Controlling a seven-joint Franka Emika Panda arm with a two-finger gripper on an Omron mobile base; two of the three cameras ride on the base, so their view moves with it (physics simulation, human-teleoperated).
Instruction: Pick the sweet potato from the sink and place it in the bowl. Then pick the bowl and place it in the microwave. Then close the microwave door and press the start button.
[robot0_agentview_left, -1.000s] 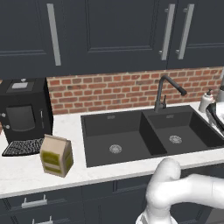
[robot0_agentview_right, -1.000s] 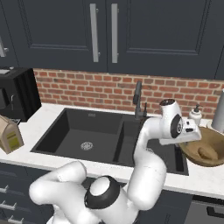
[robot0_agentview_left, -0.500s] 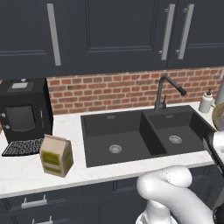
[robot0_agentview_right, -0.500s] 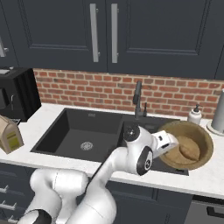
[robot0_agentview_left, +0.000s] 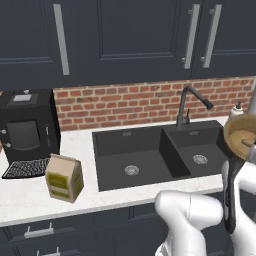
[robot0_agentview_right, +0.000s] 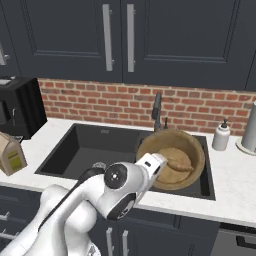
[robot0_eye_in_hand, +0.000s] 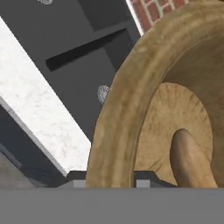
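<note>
Bowl (robot0_agentview_right: 172, 159) lifted off counter, now over sink (robot0_agentview_right: 95, 150) at 3 o'clock, potato (robot0_agentview_right: 176, 159) inside; gripper (robot0_eye_in_hand: 107, 181) clamped on rim. Microwave next.

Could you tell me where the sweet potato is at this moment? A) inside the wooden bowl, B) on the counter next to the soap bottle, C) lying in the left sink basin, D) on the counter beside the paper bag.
A: the sweet potato lies inside the bowl, which the gripper grips at its rim, raised over the sink.
</note>
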